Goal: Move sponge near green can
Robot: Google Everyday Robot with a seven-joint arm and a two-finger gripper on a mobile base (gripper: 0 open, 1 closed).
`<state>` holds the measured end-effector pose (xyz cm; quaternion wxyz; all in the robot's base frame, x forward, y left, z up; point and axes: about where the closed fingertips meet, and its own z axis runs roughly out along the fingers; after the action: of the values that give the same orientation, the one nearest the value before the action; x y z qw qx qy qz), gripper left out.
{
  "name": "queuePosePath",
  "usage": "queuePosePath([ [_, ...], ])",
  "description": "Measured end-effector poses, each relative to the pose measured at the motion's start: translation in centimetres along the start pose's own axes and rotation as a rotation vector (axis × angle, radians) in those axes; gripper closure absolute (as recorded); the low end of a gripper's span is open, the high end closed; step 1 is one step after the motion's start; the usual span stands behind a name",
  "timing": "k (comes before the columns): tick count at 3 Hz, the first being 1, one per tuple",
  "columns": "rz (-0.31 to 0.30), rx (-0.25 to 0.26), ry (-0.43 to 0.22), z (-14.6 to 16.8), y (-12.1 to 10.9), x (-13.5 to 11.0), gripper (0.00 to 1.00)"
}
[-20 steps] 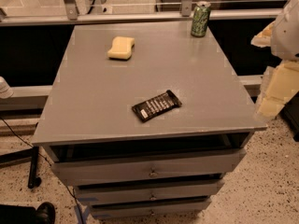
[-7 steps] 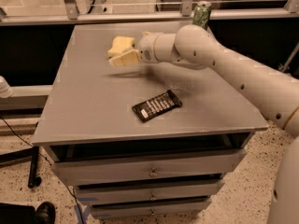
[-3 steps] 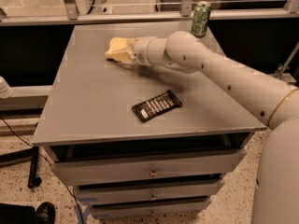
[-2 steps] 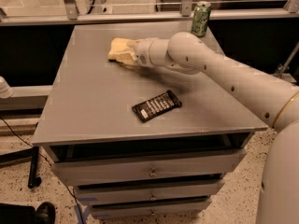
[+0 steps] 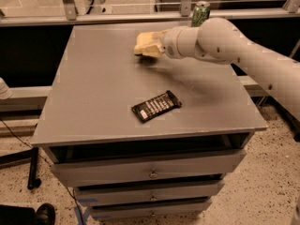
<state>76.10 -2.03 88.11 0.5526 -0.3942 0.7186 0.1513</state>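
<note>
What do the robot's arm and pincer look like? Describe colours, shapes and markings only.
The arm is smooth, cream-white and tubular, with a bulbous joint and small dark dots on its shell. The pincer, at the sponge over the far side of the table, is cream-white too. No cables show.

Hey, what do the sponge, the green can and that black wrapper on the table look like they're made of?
The sponge, held in the claw over the table near its back: soft foam, matte pale yellow, rounded corners. The green can: probably metal, printed, with a silvery top. The black wrapper: likely plastic film, flat and thin.
</note>
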Motion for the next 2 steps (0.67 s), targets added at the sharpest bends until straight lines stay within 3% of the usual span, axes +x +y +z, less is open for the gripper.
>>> queuePosePath([
  [1, 0.010, 0.098, 0.049, -5.09, -3.19, 1.48, 1.00],
  [2, 0.009, 0.097, 0.048, -5.06, -3.18, 1.46, 1.00],
])
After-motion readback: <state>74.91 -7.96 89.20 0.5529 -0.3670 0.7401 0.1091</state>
